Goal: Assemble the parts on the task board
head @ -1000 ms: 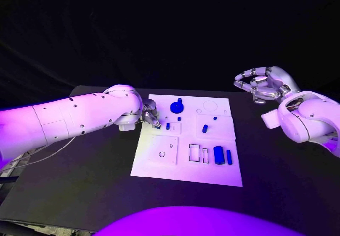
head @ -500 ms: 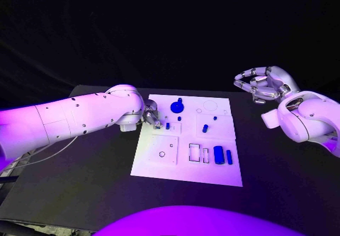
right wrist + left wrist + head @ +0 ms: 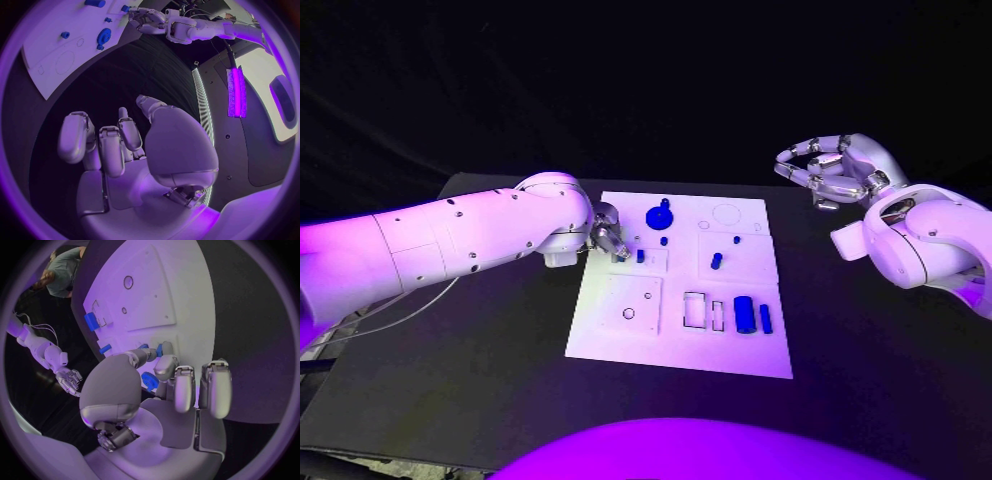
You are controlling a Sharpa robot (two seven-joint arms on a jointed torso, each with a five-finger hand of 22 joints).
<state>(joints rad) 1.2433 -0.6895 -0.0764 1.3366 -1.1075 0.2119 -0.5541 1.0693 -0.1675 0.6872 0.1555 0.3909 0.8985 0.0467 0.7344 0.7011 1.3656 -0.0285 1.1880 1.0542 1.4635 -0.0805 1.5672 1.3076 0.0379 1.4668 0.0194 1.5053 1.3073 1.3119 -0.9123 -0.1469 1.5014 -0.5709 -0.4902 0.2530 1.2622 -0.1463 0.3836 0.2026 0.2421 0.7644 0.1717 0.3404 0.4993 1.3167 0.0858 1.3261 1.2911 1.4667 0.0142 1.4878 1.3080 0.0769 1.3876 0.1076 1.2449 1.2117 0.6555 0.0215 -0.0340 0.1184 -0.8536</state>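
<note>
the task board (image 3: 678,345) lies flat in the middle of the black table (image 3: 473,380), a white plate with several outlined recesses. on it, a blue gear-like round part (image 3: 659,216) sits near the far edge, a small blue peg (image 3: 715,261) stands near the board's middle, and a thick blue block (image 3: 744,314) lies next to a thinner blue bar (image 3: 764,319) toward the board's right side. a tiny blue piece (image 3: 640,256) stands just beside the left hand's fingertips.

the left hand (image 3: 607,239) is down at the board's left edge, near its far corner. in the left wrist view the left hand (image 3: 164,385) has its thumb and a finger pinched around a small blue part (image 3: 149,380), with the remaining fingers (image 3: 214,387) extended side by side over the table just off the board's edge.

the right hand (image 3: 828,171) hovers above the table well off the board's far right corner, apart from every part. its fingers are curled loosely inward with gaps between them, and the right wrist view shows the right hand (image 3: 119,145) holding nothing, the thumb standing away from the other fingers.
</note>
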